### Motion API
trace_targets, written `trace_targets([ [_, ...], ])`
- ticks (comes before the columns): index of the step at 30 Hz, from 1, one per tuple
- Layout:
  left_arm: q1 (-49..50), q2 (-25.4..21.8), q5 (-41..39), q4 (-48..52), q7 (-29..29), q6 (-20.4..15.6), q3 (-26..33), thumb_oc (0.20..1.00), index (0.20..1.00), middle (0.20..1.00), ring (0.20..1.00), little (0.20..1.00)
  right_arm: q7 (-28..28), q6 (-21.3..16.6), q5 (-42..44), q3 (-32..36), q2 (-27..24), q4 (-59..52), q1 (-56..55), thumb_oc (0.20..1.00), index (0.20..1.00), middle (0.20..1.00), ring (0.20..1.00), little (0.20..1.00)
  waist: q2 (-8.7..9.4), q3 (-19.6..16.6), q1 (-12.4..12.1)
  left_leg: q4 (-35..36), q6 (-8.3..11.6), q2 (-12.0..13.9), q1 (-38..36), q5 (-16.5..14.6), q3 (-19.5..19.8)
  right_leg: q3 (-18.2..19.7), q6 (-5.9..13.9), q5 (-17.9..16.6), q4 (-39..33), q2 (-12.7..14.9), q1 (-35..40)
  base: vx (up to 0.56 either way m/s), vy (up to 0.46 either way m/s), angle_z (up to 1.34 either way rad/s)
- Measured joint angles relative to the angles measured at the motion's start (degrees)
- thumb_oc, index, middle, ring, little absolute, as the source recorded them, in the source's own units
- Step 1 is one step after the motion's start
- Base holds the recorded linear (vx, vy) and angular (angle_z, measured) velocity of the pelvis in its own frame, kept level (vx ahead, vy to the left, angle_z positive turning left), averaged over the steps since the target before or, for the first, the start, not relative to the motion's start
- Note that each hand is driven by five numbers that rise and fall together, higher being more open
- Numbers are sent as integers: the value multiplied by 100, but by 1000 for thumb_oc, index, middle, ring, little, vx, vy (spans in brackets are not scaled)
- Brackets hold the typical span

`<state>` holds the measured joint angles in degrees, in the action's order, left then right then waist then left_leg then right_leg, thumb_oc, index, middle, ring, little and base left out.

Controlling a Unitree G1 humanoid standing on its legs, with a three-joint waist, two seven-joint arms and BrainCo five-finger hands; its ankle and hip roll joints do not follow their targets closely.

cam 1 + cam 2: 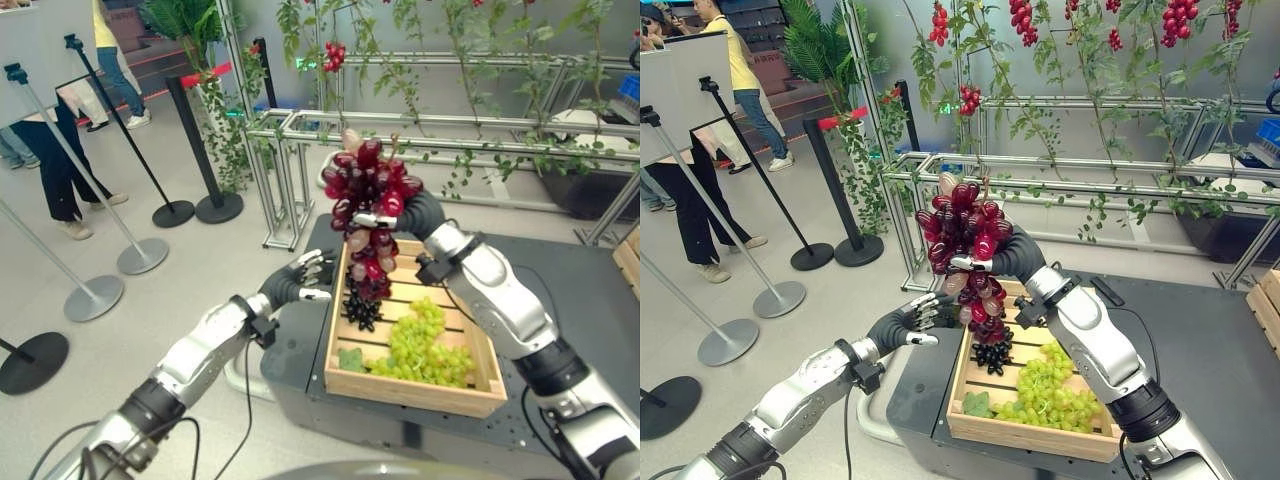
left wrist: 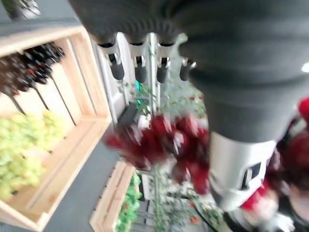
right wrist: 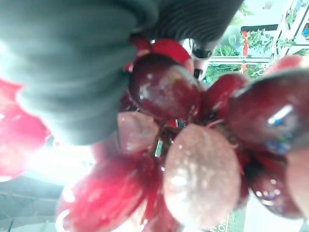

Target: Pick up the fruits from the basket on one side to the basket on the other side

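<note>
The robot's right hand (image 1: 412,214) grips a large bunch of red grapes (image 1: 366,205) and holds it in the air above the far end of a slatted wooden crate (image 1: 415,388), its fingers curled into the cluster about halfway down. The bunch hangs upright, its lowest berries just over a smaller bunch of black grapes (image 1: 361,309) lying on the slats at the crate's left side. In the right wrist view the red and pinkish berries (image 3: 193,164) press right up against the hand's dark cover.

A bunch of green grapes (image 1: 424,346) lies in the near right part of the crate, with a green leaf (image 1: 351,359) beside it at the near left corner. The crate sits on a dark grey platform (image 1: 590,300).

The left hand (image 1: 301,278) hovers just left of the crate's far left corner, fingers relaxed and spread, holding nothing; it is near the hanging bunch but apart from it.

Behind the platform stands a silver metal frame (image 1: 300,130) draped with leafy vines and small red fruit clusters (image 1: 1021,14). To the left, black stanchion posts (image 1: 196,130) stand on the pale floor, where several people (image 1: 60,150) are partly visible.
</note>
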<state>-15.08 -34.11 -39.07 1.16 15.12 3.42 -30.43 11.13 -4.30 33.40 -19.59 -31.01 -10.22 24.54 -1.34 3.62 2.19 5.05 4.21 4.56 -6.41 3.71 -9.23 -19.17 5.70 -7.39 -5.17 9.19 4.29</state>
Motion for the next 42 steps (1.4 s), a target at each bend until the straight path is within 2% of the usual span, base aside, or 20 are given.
trace_targets([
  [10, -711, 43, -298, 487, 57, -5, -696, 1000, 1000, 1000, 1000, 1000, 89, 7, 1, -146, 25, -1, 10, 200, 200, 200, 200, 200, 22, -2, 6, 0, -1, -5, 11, -1, 8, -6, 2, 2, 0, 6, -6, 0, 0, 0],
  [23, -987, 134, -566, 517, 78, 33, -918, 1000, 1000, 1000, 1000, 1000, 123, 8, 209, -151, 29, -1, 9, 200, 200, 200, 200, 200, 15, 2, 63, 0, -1, 5, 22, -2, 2, -4, 0, 8, 0, 12, -24, 0, 0, 0],
  [26, -990, 135, -571, 518, 78, 34, -930, 1000, 1000, 1000, 1000, 1000, 124, 8, 210, -163, 29, -1, 10, 200, 200, 200, 200, 200, 11, 3, 138, 0, -1, 4, 44, -2, -1, -1, -1, 8, 0, 12, -45, 0, 0, 0],
  [36, -989, 189, -796, 520, 75, 99, -939, 1000, 1000, 1000, 1000, 1000, 150, 7, 385, -165, 29, -1, 10, 200, 200, 200, 200, 200, -80, 52, 154, -2, 0, 0, 53, -2, -3, 0, 6, 15, 0, 7, -51, 0, 0, 0],
  [37, -982, 232, -820, 519, 69, 101, -939, 473, 473, 473, 473, 473, 185, 7, 386, -165, 30, -1, 9, 200, 200, 200, 200, 200, -81, 52, 152, -2, 0, 0, 52, -2, -2, 0, 9, 18, 0, 7, -49, 0, 0, 0],
  [38, -977, 266, -904, 519, 68, 113, -939, 382, 382, 382, 382, 382, 199, 6, 388, -164, 31, -1, 10, 200, 200, 200, 200, 200, -80, 52, 152, -2, 0, -2, 51, -2, -2, 0, 9, 18, 0, 8, -49, 0, 0, 0],
  [39, -976, 329, -948, 519, 67, 133, -940, 200, 200, 200, 200, 200, 216, 6, 389, -164, 44, -1, 10, 200, 200, 200, 200, 200, -80, 52, 152, -2, 0, -7, 51, -2, -2, 0, 10, 19, 0, 8, -48, 0, 0, 0],
  [42, -971, 397, -1009, 517, 25, 163, -939, 200, 200, 200, 200, 200, 223, 4, 390, -163, 52, -1, 9, 200, 200, 200, 200, 200, -81, 52, 152, -2, -1, -8, 51, -2, -1, 0, 10, 19, 0, 7, -47, 0, 0, 0],
])
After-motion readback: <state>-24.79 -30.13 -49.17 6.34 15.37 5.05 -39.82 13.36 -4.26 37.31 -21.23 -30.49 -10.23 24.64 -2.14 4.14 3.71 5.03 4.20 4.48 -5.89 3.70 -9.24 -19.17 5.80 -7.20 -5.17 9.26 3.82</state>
